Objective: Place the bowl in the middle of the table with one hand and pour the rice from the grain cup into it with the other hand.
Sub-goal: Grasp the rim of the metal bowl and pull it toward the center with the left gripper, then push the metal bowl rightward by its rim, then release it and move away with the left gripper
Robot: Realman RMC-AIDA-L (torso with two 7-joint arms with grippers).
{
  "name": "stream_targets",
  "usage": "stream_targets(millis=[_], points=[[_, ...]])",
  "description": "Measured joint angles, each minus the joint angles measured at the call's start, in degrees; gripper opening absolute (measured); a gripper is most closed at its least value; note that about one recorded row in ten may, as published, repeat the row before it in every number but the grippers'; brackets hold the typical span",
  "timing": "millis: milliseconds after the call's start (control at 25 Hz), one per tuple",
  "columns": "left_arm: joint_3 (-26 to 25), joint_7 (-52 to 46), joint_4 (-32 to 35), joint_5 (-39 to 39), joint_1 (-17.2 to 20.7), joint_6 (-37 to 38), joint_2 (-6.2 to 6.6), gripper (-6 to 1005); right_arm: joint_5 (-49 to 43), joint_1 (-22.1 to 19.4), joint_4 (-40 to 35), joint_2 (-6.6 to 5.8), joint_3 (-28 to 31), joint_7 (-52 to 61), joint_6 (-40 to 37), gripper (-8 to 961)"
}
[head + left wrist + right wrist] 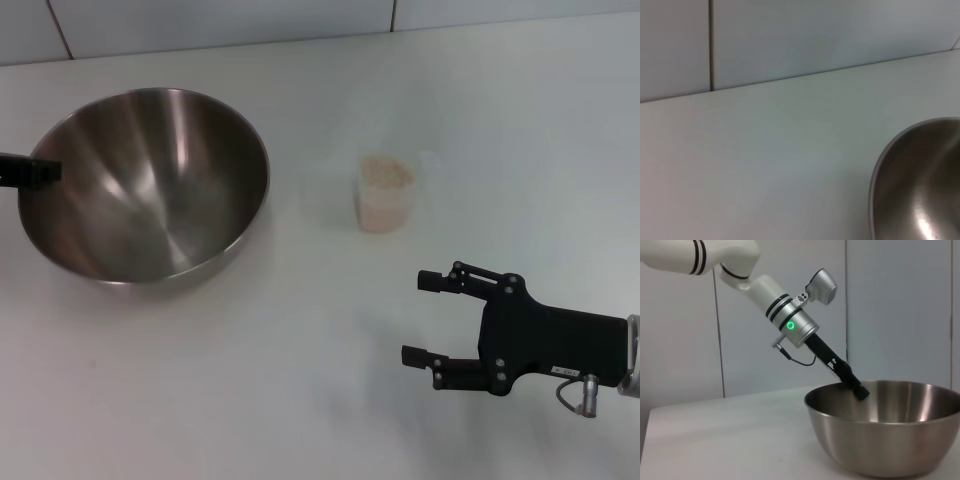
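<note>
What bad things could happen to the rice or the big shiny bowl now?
1. The left gripper pinches only the rim of the bowl, so the bowl might tip or slip while being moved.
2. The grain cup is small, light and full of rice. The right gripper, fingers open, could knock it over and spill grains on the table.
3. The cup stands near the bowl, so a sliding bowl might bump it.

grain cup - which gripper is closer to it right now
The right. The right gripper hovers open over the table just short of the grain cup, nearer the robot. The left gripper is at the bowl rim's far-left side.
</note>
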Motion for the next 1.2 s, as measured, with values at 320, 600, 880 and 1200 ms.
stream_targets(millis=[320, 600, 880, 1200], points=[[-0.3, 0.0, -0.3, 0.0, -1.6, 1.7, 0.42, 41, -0.5, 0.2, 0.0, 0.01, 0.0, 0.0, 0.0, 828], [-1.1, -0.1, -2.5, -0.8, -4.4, 4.4, 1.49, 33, -0.5, 0.2, 0.0, 0.01, 0.1, 0.0, 0.0, 828], [-2.3, 0.1, -3.2, -1.1, -7.4, 6.5, 1.2, 32, -0.5, 0.3, 0.0, 0.07, 0.0, 0.0, 0.0, 828], [-2.0, 3.4, -9.9, 0.0, -11.0, 4.6, -0.28, 33, -0.5, 0.0, 0.0, 0.1, 0.2, 0.0, 0.1, 829]])
